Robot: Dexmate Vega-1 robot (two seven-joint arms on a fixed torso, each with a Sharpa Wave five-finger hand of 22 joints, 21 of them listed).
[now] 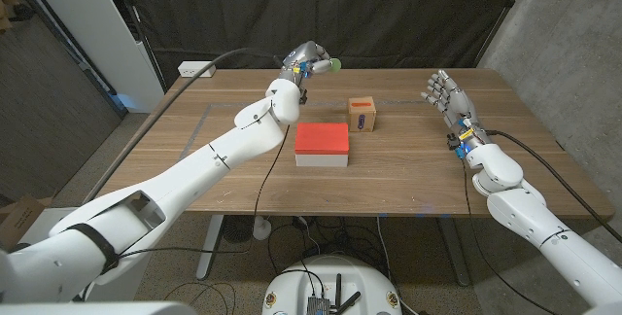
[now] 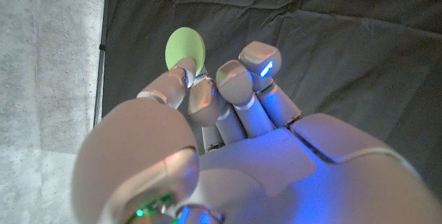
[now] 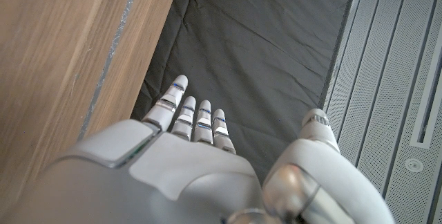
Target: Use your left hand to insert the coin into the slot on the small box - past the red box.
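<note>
- no words, brands or numbers can be read in any view.
- the small box [image 1: 362,114], near the middle of the bench [image 1: 408,174], bears a blue mark on its front face and a red strip on its top; both are too small to make out as text.

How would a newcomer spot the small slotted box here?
Start at the wooden table and find the flat red box near its middle. Just past it, toward the robot's right, stands the small box: brown cardboard, cube-like, with a red slot strip on top.
</note>
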